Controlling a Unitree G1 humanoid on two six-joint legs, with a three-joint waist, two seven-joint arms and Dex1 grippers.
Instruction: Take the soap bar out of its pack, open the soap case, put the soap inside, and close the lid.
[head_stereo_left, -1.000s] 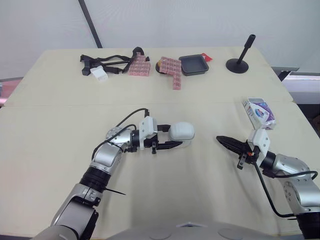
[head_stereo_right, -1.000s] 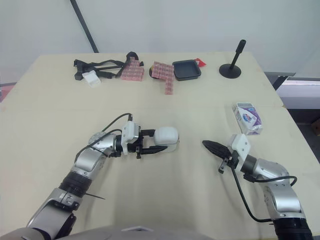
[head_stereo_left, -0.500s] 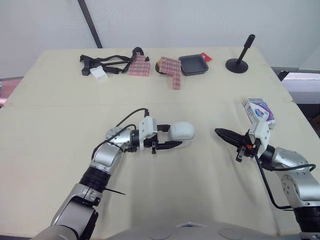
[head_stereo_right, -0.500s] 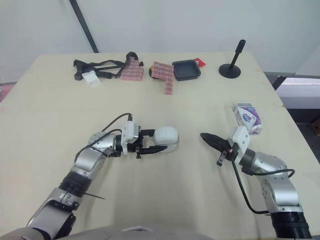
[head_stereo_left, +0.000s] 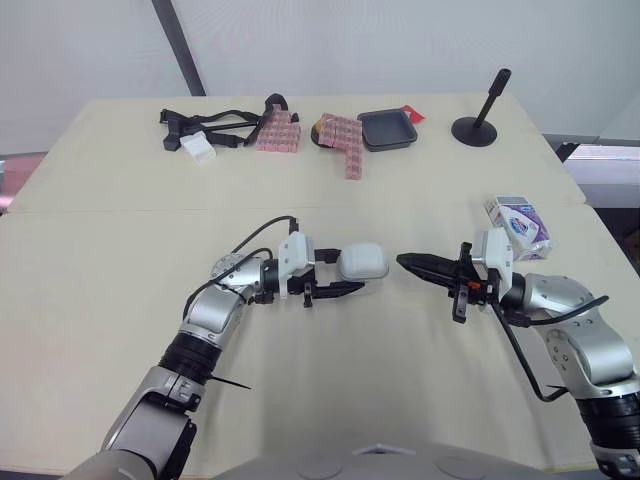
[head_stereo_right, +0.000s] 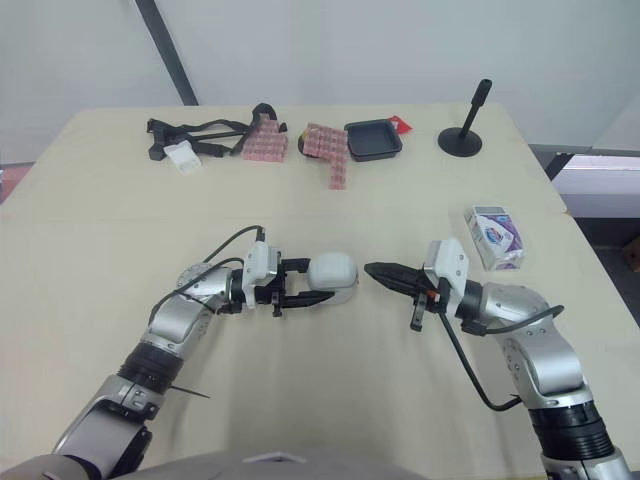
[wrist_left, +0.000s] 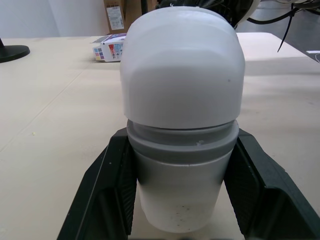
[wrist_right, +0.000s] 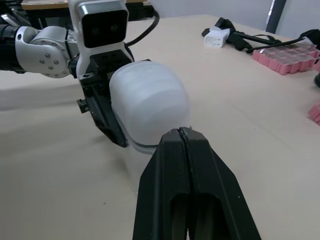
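Note:
The white soap case (head_stereo_left: 362, 264), lid up, is at the table's middle with my left gripper (head_stereo_left: 350, 273) shut on its grey lower half; in the left wrist view the black fingers (wrist_left: 107, 185) flank the case (wrist_left: 182, 100). My right gripper (head_stereo_left: 408, 263) is shut with nothing in it. Its tip points at the case from the right, a small gap short of it, and the right wrist view shows that tip (wrist_right: 181, 134) just in front of the case (wrist_right: 147, 105). The purple-and-white soap pack (head_stereo_left: 518, 222) lies at the table's right edge, behind the right arm.
Along the far edge lie a black strap with a white piece (head_stereo_left: 205, 130), two clusters of pink blocks (head_stereo_left: 280, 133) (head_stereo_left: 345, 143), a black tray (head_stereo_left: 387, 129) and a black stand (head_stereo_left: 482, 122). Bare tabletop lies in front of both arms.
My right gripper has swung left across the table, from near the soap pack to just beside the case. The left gripper and the case have not moved.

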